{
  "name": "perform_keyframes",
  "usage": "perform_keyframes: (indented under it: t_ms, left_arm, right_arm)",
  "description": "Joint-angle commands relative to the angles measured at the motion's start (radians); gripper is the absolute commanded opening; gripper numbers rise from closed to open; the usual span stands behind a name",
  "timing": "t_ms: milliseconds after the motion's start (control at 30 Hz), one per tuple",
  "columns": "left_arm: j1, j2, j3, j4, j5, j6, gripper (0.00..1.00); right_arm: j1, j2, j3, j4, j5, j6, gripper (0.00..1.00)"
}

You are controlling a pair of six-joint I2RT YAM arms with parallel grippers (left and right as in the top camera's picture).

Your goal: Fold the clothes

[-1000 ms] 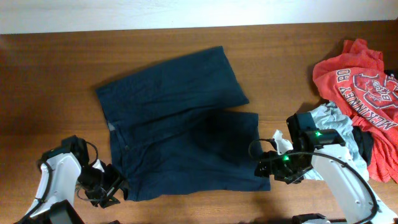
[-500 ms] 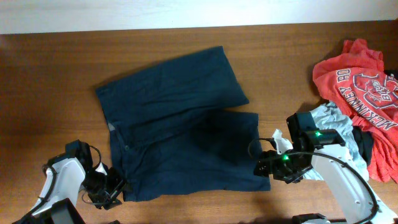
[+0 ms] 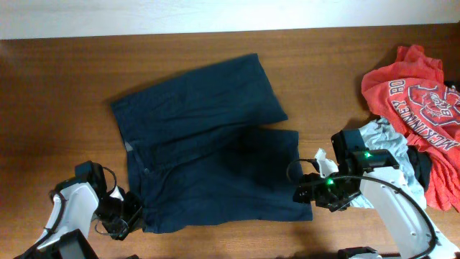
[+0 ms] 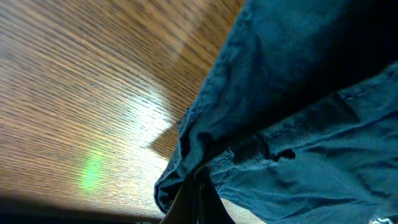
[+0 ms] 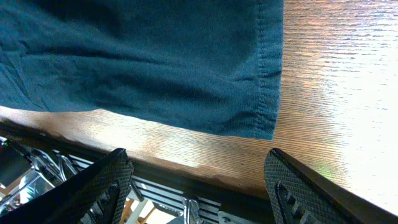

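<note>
Judging the clothes (image 3: 208, 144) limp, I favoured corners; left gripper (image 3: 128, 218) pinched the lower-left one; right gripper (image 5: 199, 186) hung spread beside the lower-right.

Navy garment (image 4: 298, 93) lying wrinkled across the right side, a stitched band running diagonally through it. Its near corner is bunching up at bottom centre, where the left gripper (image 4: 194, 194) is pinching it, fingers pressed together. Wooden table (image 4: 74, 74) showing at left, a green light patch (image 4: 92, 171) glowing on it.
</note>
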Motion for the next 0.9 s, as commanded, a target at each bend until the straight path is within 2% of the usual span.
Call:
perform_keyframes:
  t_ms: [0, 300, 367, 467, 500, 533, 633, 667, 867]
  left_arm:
    - [0.004, -0.008, 0.016, 0.000, 0.042, 0.009, 0.00]
    - [0.004, -0.008, 0.179, -0.001, 0.079, 0.066, 0.00]
    - [0.004, -0.008, 0.185, 0.029, 0.079, 0.066, 0.00]
    - [0.004, -0.008, 0.185, 0.024, 0.079, 0.066, 0.00]
    - [0.004, -0.008, 0.185, 0.021, 0.079, 0.066, 0.00]
    - [0.004, -0.008, 0.185, 0.019, 0.079, 0.066, 0.00]
    - [0.004, -0.008, 0.185, 0.019, 0.079, 0.066, 0.00]
    - [0.004, -0.008, 0.185, 0.018, 0.079, 0.066, 0.00]
    - [0.004, -0.008, 0.185, 0.018, 0.079, 0.067, 0.00]
  right_arm:
    - [0.005, 0.003, -0.005, 0.003, -0.012, 0.000, 0.72]
    - [0.005, 0.004, -0.005, 0.019, -0.009, 0.001, 0.72]
    - [0.005, 0.004, -0.006, 0.016, -0.013, 0.002, 0.75]
    - [0.005, 0.004, -0.035, 0.000, -0.016, 0.019, 0.86]
    - [0.005, 0.004, -0.046, 0.000, -0.021, 0.026, 0.86]
    - [0.005, 0.004, -0.076, 0.019, -0.061, 0.030, 0.86]
    - [0.005, 0.007, -0.131, 0.044, -0.117, 0.027, 0.73]
    - [0.005, 0.012, -0.153, 0.045, -0.126, 0.027, 0.72]
    - [0.005, 0.035, -0.256, 0.069, -0.161, 0.032, 0.75]
